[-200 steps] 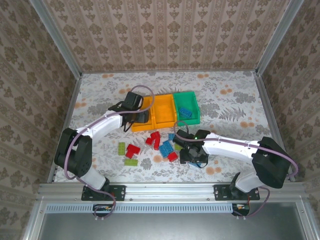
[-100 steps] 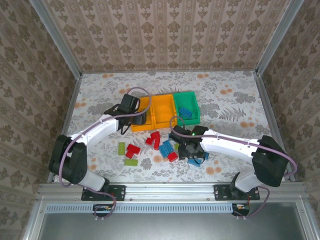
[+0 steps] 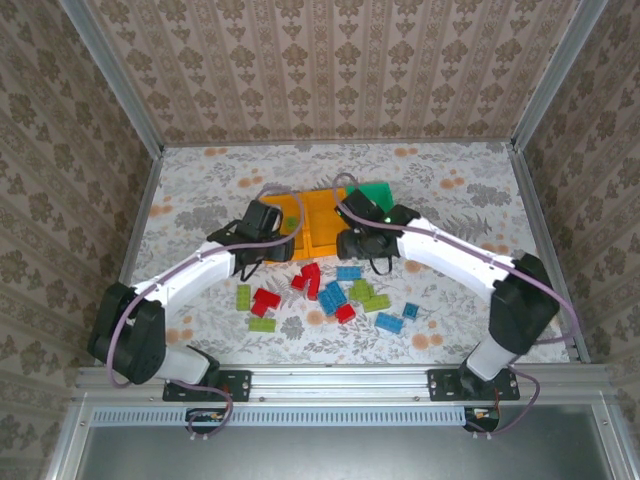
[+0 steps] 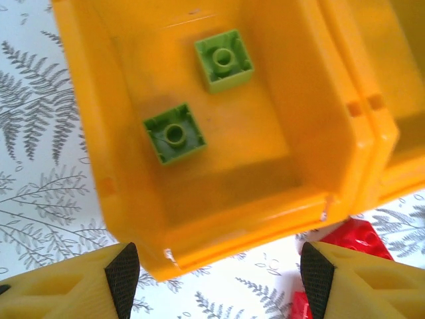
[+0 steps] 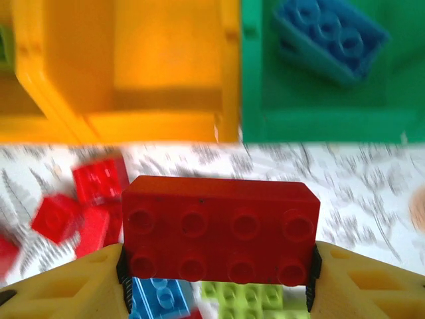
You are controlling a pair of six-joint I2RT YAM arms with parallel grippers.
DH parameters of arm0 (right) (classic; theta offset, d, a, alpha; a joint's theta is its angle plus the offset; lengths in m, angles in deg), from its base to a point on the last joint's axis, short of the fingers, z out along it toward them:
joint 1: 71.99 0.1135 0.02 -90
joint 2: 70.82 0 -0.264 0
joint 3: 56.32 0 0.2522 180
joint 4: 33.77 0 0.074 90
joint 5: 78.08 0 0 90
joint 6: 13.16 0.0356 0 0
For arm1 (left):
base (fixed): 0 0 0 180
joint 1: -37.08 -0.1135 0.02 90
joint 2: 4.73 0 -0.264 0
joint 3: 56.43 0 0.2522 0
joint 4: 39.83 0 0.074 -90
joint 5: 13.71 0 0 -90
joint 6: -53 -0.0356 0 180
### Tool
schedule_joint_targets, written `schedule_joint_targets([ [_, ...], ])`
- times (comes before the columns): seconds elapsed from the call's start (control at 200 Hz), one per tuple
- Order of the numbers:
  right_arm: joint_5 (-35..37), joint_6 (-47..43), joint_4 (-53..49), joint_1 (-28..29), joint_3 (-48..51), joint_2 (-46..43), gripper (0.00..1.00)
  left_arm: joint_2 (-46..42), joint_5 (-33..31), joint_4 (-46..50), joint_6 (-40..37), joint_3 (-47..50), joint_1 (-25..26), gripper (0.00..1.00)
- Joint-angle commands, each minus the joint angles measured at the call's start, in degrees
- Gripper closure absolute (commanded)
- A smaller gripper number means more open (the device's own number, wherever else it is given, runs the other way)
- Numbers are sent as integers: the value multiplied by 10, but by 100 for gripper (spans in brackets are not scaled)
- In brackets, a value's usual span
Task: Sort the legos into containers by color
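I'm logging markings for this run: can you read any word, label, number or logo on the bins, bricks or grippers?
No text can be read.
The red brick held in the right gripper has studs too blurred to show any embossing.
The orange bin, green bin, lime bricks and blue brick carry no visible label or number.

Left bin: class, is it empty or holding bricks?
Holding bricks. In the left wrist view, the left bin has two green bricks on its floor, studs down: one farther, one nearer.
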Motion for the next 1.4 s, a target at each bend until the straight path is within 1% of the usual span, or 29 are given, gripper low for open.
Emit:
schedule_joint_targets([
  [0.0, -24, -46, 42, -17, -63, 59, 38, -27, -15, 11, 14, 24, 18, 31],
  [0.195, -36, -55, 37, -40, -153, 162, 38, -56, 6, -5, 21, 68, 35, 31],
  [0.35, -43, -55, 48, -45, -186, 201, 37, -66, -26, 24, 37, 82, 44, 31],
  [0.525, -48, -62, 41, -45, -213, 228, 29, -101, -50, 56, 75, 116, 44, 31],
  [0.63, -54, -67, 38, -45, -223, 236, 19, -125, -40, 46, 76, 149, 44, 31],
  [0.7, -64, -69, 40, -45, -222, 233, 16, -135, -30, 43, 62, 162, 45, 30],
  [0.85, -74, -71, 49, -45, -215, 216, 10, -147, -4, 34, 32, 174, 47, 26],
  [0.925, -78, -71, 55, -45, -208, 202, 9, -149, 13, 28, 17, 177, 49, 24],
  [1.01, -79, -69, 62, -45, -199, 184, 8, -147, 19, 29, 6, 176, 54, 22],
  [1.125, -73, -67, 68, -46, -183, 159, 6, -138, 31, 29, -8, 175, 64, 21],
  [1.3, -62, -63, 84, -56, -142, 112, 5, -99, 23, 58, 2, 158, 68, 21],
  [1.395, -56, -65, 85, -66, -120, 86, 5, -91, 21, 63, 9, 156, 68, 21],
])
